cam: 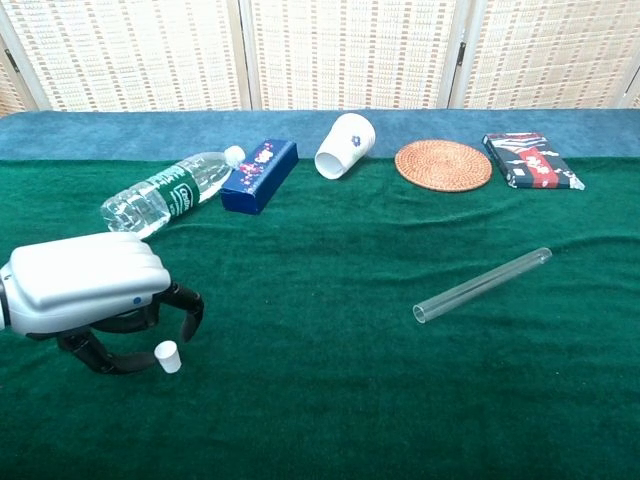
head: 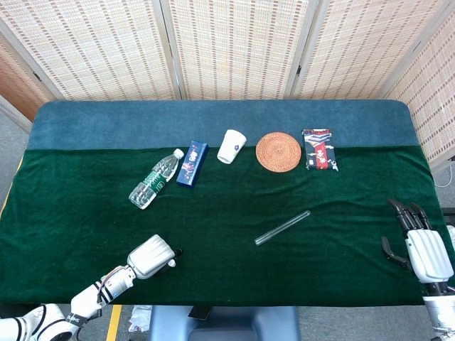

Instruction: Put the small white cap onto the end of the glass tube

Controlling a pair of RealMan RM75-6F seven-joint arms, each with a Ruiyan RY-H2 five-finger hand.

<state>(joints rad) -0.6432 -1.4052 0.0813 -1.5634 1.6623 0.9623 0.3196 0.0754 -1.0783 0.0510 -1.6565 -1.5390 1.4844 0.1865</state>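
A green cloth (cam: 330, 420) covers the table, with a blue strip (cam: 120, 135) along its far edge. A clear plastic water bottle (cam: 165, 196) with a green label lies on its side at far left. Just beside its cap end lies a dark blue box (cam: 260, 176). A white paper cup (cam: 344, 145) lies tipped over. A round woven coaster (cam: 443, 165) lies flat. A dark printed packet (cam: 531, 160) lies beside the coaster. Woven screen panels (head: 234, 46) stand behind the table.
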